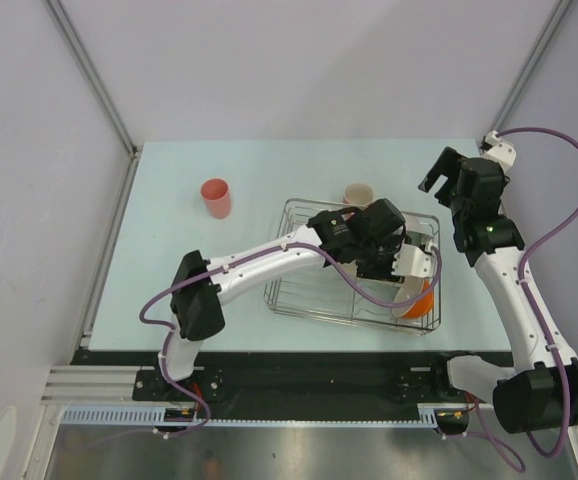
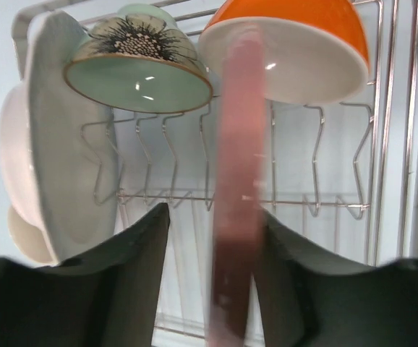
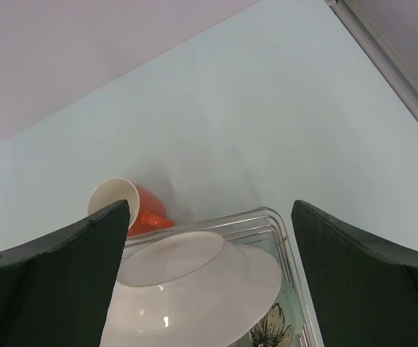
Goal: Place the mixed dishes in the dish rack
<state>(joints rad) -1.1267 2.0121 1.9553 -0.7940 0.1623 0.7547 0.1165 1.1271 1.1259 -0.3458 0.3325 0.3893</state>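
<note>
Over the dish rack (image 1: 304,302), my left gripper (image 2: 215,213) sat slightly apart around the pink plate (image 2: 238,144), edge-on so the rack could prop it; right gripper (image 3: 210,206) hung wide, empty.

The left end effector (image 2: 212,224) is hemmed in. A pink plate (image 2: 234,166) stands edge-on between its parted fingers, with a white plate (image 2: 64,144) close on the left. The sage-green bowl (image 2: 140,83), orange bowl (image 2: 296,22) and rack tines (image 2: 314,166) are just ahead. Ahead of the right end effector (image 3: 210,206), bare bench (image 3: 252,108) lies beyond the orange mug (image 3: 150,210).

No lettering, label or number legible, none on the dish rack (image 1: 299,292), small print perhaps blurred
</note>
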